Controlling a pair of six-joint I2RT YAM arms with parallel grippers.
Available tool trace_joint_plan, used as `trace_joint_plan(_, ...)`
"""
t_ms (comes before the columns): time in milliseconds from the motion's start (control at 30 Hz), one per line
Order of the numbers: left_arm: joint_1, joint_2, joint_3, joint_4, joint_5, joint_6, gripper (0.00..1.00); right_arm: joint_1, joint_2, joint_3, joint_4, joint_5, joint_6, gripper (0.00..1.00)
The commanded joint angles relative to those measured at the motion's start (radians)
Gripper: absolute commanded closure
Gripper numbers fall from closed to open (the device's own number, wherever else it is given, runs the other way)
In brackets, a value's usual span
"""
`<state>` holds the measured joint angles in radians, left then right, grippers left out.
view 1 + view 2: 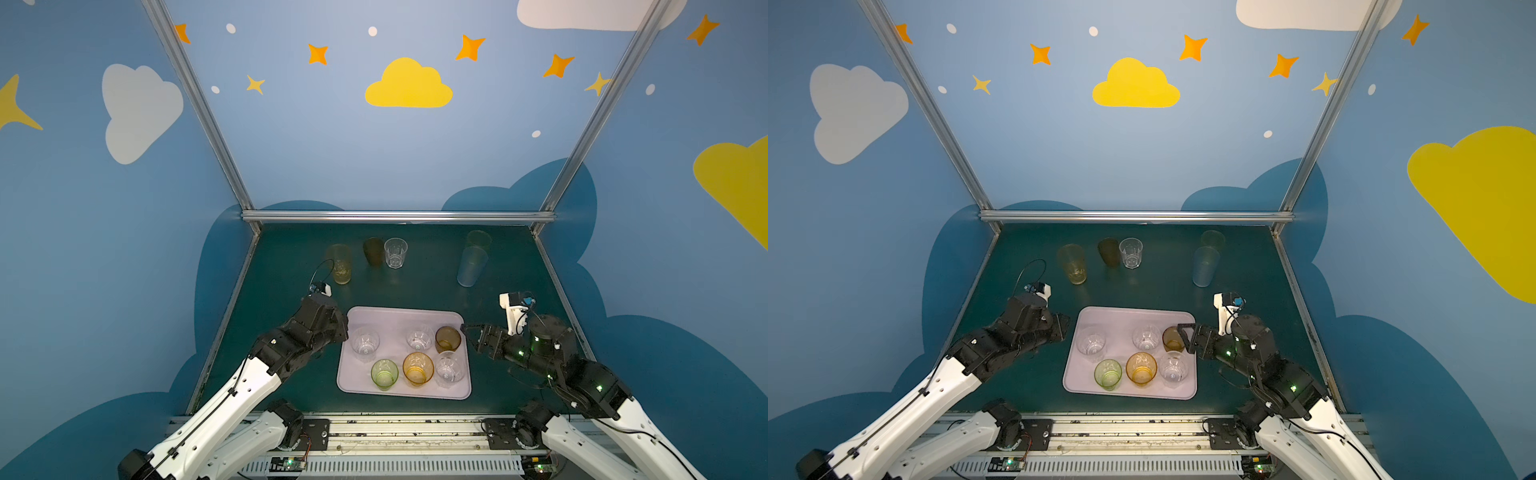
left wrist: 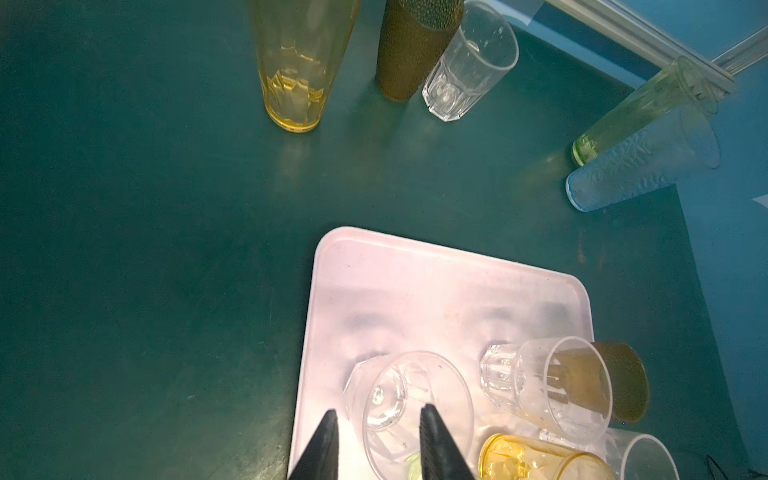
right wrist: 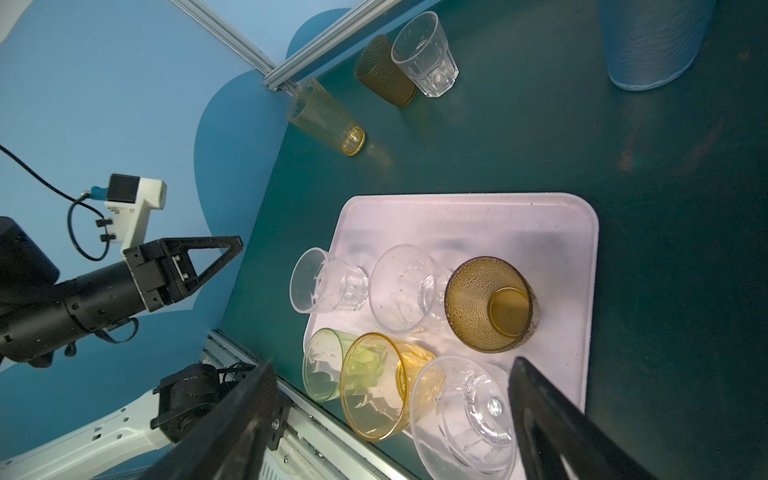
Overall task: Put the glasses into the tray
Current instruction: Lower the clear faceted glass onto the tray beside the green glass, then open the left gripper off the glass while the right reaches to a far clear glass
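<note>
The lilac-pink tray (image 1: 399, 320) (image 1: 1121, 318) (image 2: 415, 282) (image 3: 478, 224) holds several glasses: three clear, a brown (image 1: 447, 338), a green (image 1: 384, 374) and an amber (image 1: 417, 369). My left gripper (image 1: 344, 327) (image 2: 378, 409) is open at the tray's left edge, right by a clear glass (image 1: 365, 344) (image 2: 409, 399), gripping nothing. My right gripper (image 1: 467, 332) (image 3: 392, 361) is wide open at the tray's right edge, beside the brown glass, holding nothing. Behind the tray stand a yellow glass (image 1: 340, 264), a dark brown (image 1: 373, 251), a clear (image 1: 395, 252), a green (image 1: 478, 240) and a pale blue (image 1: 471, 266).
The dark green table is closed in by blue walls and an aluminium rail (image 1: 399, 216) at the back. A metal rail (image 1: 407, 432) with the arm bases runs along the front edge. Bare table lies between the tray and the far glasses.
</note>
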<state>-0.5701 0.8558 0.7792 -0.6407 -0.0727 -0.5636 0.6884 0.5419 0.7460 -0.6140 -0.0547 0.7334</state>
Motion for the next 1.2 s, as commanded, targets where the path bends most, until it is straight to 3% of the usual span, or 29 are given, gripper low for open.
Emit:
trace_joint_plan(0, 0.003, -0.003, -0.015, 0.009, 0.051, -0.03, 0.66, -0.004, -0.024, -0.001, 0.004, 0.004, 0.014, 0.14)
trace_joint_plan(367, 0.003, 0.082, -0.071, 0.029, 0.15, -0.111, 0.65, -0.007, -0.081, -0.023, -0.013, 0.012, 0.061, 0.14)
trace_joint_plan(867, 0.003, 0.204, -0.051, 0.051, 0.103, -0.066, 0.67, -0.006, -0.152, -0.027, -0.068, 0.012, 0.095, 0.14)
trace_joint_plan(1000, 0.002, 0.245, -0.045, 0.058, 0.093, -0.054, 0.73, -0.006, -0.136, -0.016, -0.067, 0.015, 0.086, 0.14)
trace_joint_plan(1167, 0.003, 0.29, -0.033, 0.06, 0.068, -0.054, 0.88, -0.005, -0.104, 0.005, -0.066, 0.015, 0.072, 0.14)
